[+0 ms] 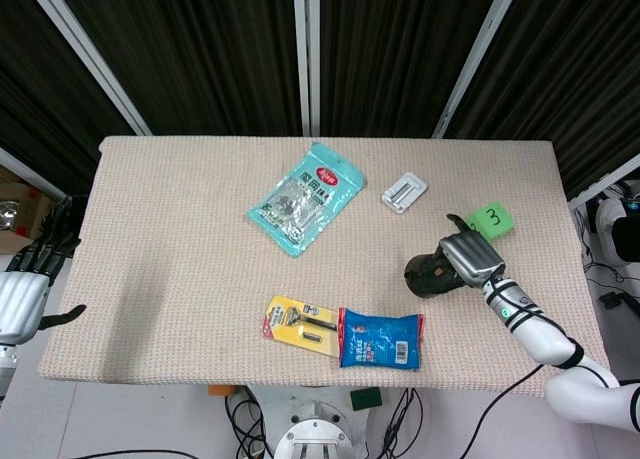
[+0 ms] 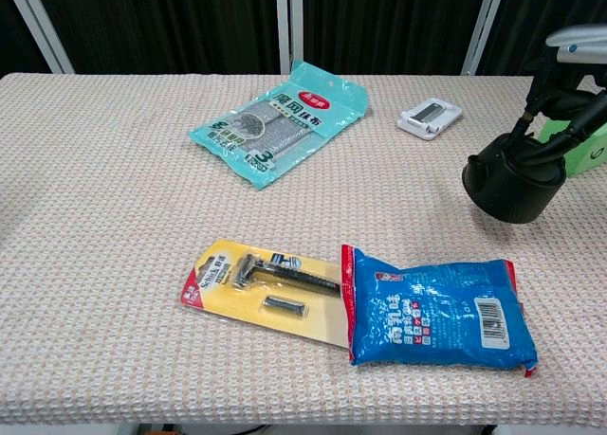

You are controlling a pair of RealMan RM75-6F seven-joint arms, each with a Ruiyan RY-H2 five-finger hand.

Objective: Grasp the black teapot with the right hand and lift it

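The black teapot (image 1: 428, 274) (image 2: 512, 183) hangs clear of the beige table (image 1: 180, 259) at the right side, tilted. My right hand (image 1: 470, 259) (image 2: 567, 75) grips it from above by its handle, fingers curled around it. My left hand (image 1: 35, 269) stays off the table's left edge with fingers spread, holding nothing; the chest view does not show it.
A blue snack pack (image 1: 380, 339) (image 2: 436, 307) lies just in front of the teapot, a yellow razor pack (image 1: 300, 322) (image 2: 261, 285) beside it. A teal pouch (image 1: 305, 197) (image 2: 280, 120), a white holder (image 1: 404, 192) (image 2: 430, 117) and a green number block (image 1: 489, 220) lie farther back.
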